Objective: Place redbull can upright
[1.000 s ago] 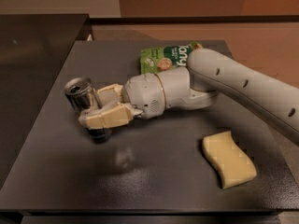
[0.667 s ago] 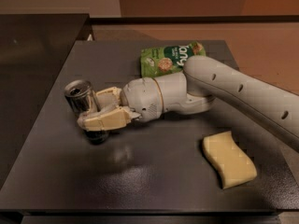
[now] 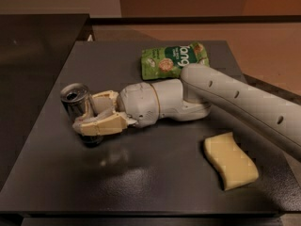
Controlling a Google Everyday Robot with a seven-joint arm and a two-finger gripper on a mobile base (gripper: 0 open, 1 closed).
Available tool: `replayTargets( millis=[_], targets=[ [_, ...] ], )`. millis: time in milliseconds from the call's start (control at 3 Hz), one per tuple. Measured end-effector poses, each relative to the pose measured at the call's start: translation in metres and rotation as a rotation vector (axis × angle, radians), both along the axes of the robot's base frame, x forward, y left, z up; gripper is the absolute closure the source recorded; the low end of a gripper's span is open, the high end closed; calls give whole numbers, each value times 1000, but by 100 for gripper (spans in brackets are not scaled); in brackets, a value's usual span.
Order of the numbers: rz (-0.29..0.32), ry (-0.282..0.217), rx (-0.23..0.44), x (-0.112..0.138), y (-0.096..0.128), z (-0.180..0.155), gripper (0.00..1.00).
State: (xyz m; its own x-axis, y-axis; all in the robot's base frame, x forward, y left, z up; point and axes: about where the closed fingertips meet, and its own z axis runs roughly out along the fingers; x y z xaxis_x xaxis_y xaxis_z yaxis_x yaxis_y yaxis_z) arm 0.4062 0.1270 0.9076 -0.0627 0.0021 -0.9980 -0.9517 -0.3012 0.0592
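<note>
The redbull can (image 3: 75, 100) stood on the left part of the dark bench (image 3: 141, 187), near the bench's left edge. Its open silver top faced up and toward the camera, and the body leaned slightly rather than standing fully plumb. Its lower end was at the bench surface, partly hidden behind the lower finger, so whether it was touching the bench could not be confirmed.

The tool (image 3: 90, 114) lay low over the bench, just right of the can, reaching in from the right. Its two cream fingers (image 3: 104, 125) were opening at the can's side, one behind the can and one in front of it, with the can between them.

The white arm (image 3: 235, 102) ran from the right edge of the view across the bench to the tool, its wrist section close to the surface.

A green snack bag (image 3: 174, 60) lay flat at the rear of the bench, just behind the arm and well apart from the can. A yellow sponge (image 3: 230, 161) lay on the right front part of the bench, beneath the line of the arm and well apart from both the can and the tool.
</note>
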Motion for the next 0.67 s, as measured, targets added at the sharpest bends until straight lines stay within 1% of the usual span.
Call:
replayTargets(
  millis=[333, 667],
  targets=[
    [17, -36, -15, -5, 3, -4, 58],
    [29, -52, -36, -9, 3, -10, 35]
  ],
)
